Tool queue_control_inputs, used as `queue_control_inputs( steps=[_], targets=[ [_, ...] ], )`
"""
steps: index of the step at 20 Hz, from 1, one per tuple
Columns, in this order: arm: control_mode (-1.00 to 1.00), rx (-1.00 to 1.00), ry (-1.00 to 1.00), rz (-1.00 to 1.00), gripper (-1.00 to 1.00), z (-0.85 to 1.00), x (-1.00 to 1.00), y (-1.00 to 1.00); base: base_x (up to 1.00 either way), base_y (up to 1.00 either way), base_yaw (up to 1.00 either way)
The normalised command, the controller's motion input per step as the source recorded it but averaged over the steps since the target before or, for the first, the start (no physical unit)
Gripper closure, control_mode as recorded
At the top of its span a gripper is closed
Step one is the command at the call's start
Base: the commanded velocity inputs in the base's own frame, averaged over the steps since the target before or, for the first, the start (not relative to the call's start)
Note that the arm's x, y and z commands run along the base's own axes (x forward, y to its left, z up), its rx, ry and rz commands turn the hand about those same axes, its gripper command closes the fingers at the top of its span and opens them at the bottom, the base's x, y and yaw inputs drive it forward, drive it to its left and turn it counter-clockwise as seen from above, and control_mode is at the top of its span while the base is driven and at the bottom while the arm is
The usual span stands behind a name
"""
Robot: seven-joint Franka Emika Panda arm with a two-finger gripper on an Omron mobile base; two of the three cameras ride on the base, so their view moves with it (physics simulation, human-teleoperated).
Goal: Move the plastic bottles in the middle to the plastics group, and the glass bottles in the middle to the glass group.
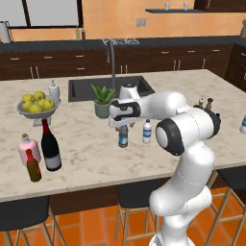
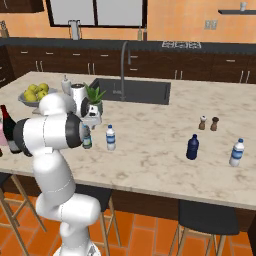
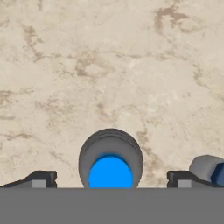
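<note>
My gripper (image 1: 123,129) hangs open, pointing straight down over a small clear plastic bottle (image 1: 123,139) in the middle of the counter. In the hand view its blue cap (image 3: 110,171) sits between my two fingertips (image 3: 42,179), apart from both. A second plastic bottle (image 1: 147,131) stands just to its right (image 3: 209,168). The tall dark wine bottle (image 1: 50,146) stands at the left beside the pink bottle (image 1: 27,149) and the small brown bottle (image 1: 32,166). At the right stand the dark blue bottle (image 2: 192,147) and a clear bottle (image 2: 236,152).
A potted plant (image 1: 102,102) and the sink (image 1: 82,89) with its tap lie just behind my hand. A fruit bowl (image 1: 37,107) and a white soap dispenser (image 1: 54,91) stand at the far left. Salt and pepper shakers (image 2: 208,123) are at the right. Stools line the near edge.
</note>
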Motion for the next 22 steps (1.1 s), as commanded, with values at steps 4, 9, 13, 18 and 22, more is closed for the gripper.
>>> queue_control_inputs(
  steps=[4, 9, 13, 18, 22],
  targets=[
    [-1.0, 0.0, 0.0, 0.0, -1.0, -0.13, 0.15, 0.09, 0.0, 0.0, 0.0],
    [-1.0, -0.02, 0.0, -0.04, 1.0, -0.13, -0.02, 0.0, 0.0, 0.0, 0.0],
    [-1.0, 0.0, 0.0, -0.04, 1.0, -0.11, 0.0, 0.0, 0.0, 0.0, 0.0],
    [-1.0, 0.01, 0.0, -0.03, 1.0, -0.02, -0.22, -0.09, 0.0, 0.0, 0.0],
    [-1.0, 0.02, 0.0, 0.0, 1.0, 0.06, -0.78, -0.21, 0.0, 0.0, 0.0]
  ],
)
